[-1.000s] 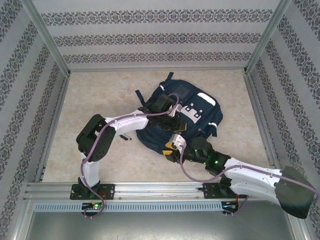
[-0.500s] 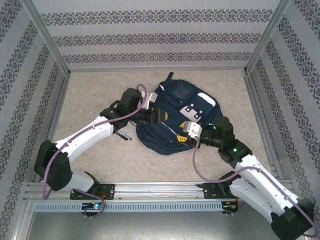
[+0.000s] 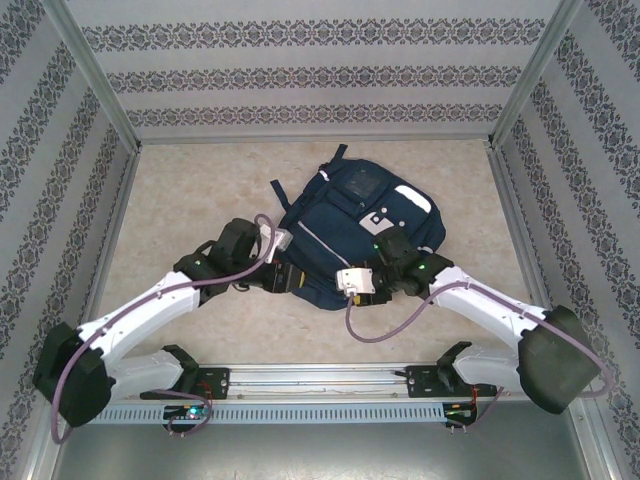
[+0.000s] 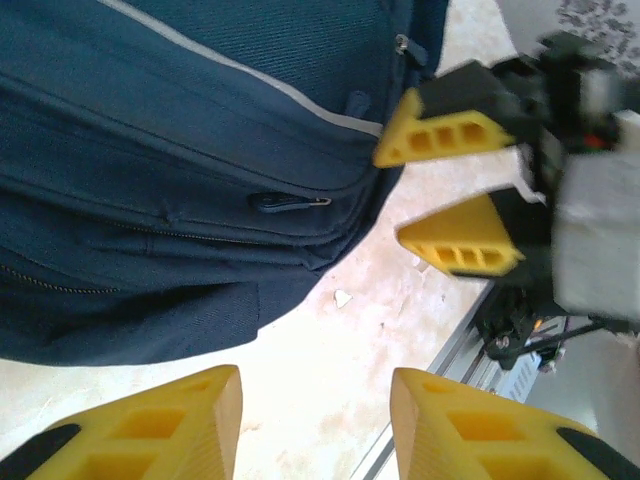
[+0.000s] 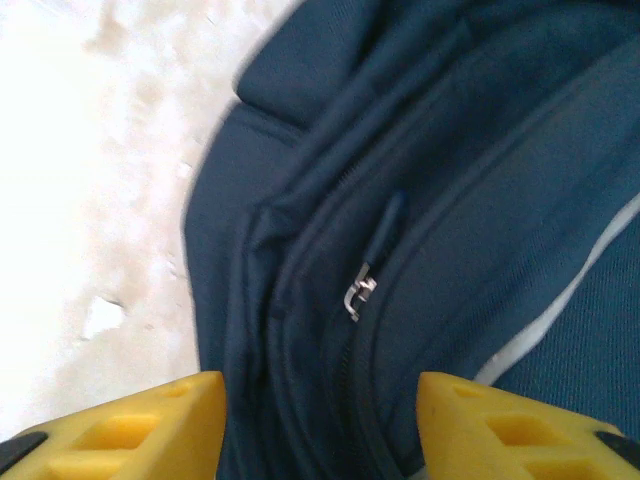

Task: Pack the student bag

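Observation:
The student bag [image 3: 355, 225] lies flat mid-table, dark navy with white patches and a pale stripe. My left gripper [image 3: 298, 280] hovers high at the bag's near left edge. It is open [image 4: 315, 400], with bare table between its yellow fingers [image 4: 180, 420]. My right gripper [image 3: 338, 288] faces it from the right at the bag's near edge and shows in the left wrist view [image 4: 440, 185]. It is open [image 5: 320, 400] above a closed zipper with a metal pull [image 5: 360, 290]. Another zipper pull [image 4: 290, 201] lies on the bag's side.
Patterned walls close in the table [image 3: 200, 190] on three sides. An aluminium rail [image 3: 320, 378] runs along the near edge, close behind both grippers. A small white scrap [image 4: 342, 297] lies on the table by the bag's edge.
Both arms swung. The left gripper came off the bag's top and up to its near left edge. The right gripper ended at the near edge. Both grippers opened wider.

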Controlling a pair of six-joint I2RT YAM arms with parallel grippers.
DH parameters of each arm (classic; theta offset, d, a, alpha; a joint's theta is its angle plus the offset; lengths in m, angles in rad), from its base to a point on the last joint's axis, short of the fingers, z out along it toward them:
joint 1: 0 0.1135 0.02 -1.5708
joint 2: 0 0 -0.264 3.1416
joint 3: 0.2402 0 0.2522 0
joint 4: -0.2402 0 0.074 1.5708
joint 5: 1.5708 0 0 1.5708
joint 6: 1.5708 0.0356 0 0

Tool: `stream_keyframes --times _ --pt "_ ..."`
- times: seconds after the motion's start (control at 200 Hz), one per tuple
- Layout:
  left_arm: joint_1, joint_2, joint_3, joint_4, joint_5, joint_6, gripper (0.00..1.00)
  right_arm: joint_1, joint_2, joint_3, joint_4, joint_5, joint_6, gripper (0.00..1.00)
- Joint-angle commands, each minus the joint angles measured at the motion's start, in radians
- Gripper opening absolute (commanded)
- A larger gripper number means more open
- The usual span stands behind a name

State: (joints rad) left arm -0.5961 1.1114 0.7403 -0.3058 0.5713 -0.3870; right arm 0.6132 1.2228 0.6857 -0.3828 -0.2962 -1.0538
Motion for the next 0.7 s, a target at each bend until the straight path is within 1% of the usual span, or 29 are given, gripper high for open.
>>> stream_keyframes --times 0.0,0.065,0.15,0.205,0.265,0.33,0.385,0.44,0.52,0.595,0.645,0.695 --pt "-0.004 -0.065 -0.036 0.069 0.028 0.183 0.42 0.003 0.005 0.012 0.076 0.147 -0.015 0.49" --pt "-0.004 -0.093 -0.043 0.072 0.016 0.247 0.43 -0.010 -0.005 -0.002 0.101 0.157 -0.027 0.44" --pt "-0.004 -0.098 -0.034 0.067 -0.034 0.273 0.41 -0.028 -0.013 -0.032 0.140 0.154 -0.046 0.29" --pt "-0.004 -0.086 -0.030 0.084 -0.045 0.292 0.39 -0.029 -0.010 -0.054 0.167 0.154 -0.060 0.27" --pt "-0.005 -0.067 -0.035 0.129 -0.014 0.311 0.38 -0.030 -0.009 -0.068 0.172 0.122 -0.070 0.31" --pt "-0.006 -0.050 -0.052 0.181 0.014 0.346 0.39 -0.029 -0.011 -0.079 0.164 0.055 -0.084 0.41" --pt "-0.007 -0.043 -0.066 0.218 0.011 0.371 0.40 -0.026 -0.012 -0.086 0.164 0.009 -0.088 0.43" --pt "-0.007 -0.041 -0.088 0.264 0.002 0.396 0.41 -0.016 0.001 -0.086 0.172 0.008 -0.084 0.45" --pt "-0.007 -0.041 -0.129 0.344 -0.001 0.430 0.42 0.006 0.037 -0.086 0.208 0.060 -0.072 0.44" --pt "-0.009 -0.032 -0.161 0.405 0.014 0.464 0.41 0.013 0.074 -0.081 0.254 0.103 -0.027 0.38" --pt "-0.014 -0.021 -0.171 0.424 0.031 0.501 0.41 0.008 0.087 -0.078 0.289 0.102 0.026 0.27" --pt "-0.023 -0.006 -0.166 0.418 0.035 0.529 0.41 -0.011 0.080 -0.081 0.315 0.050 0.068 0.15"
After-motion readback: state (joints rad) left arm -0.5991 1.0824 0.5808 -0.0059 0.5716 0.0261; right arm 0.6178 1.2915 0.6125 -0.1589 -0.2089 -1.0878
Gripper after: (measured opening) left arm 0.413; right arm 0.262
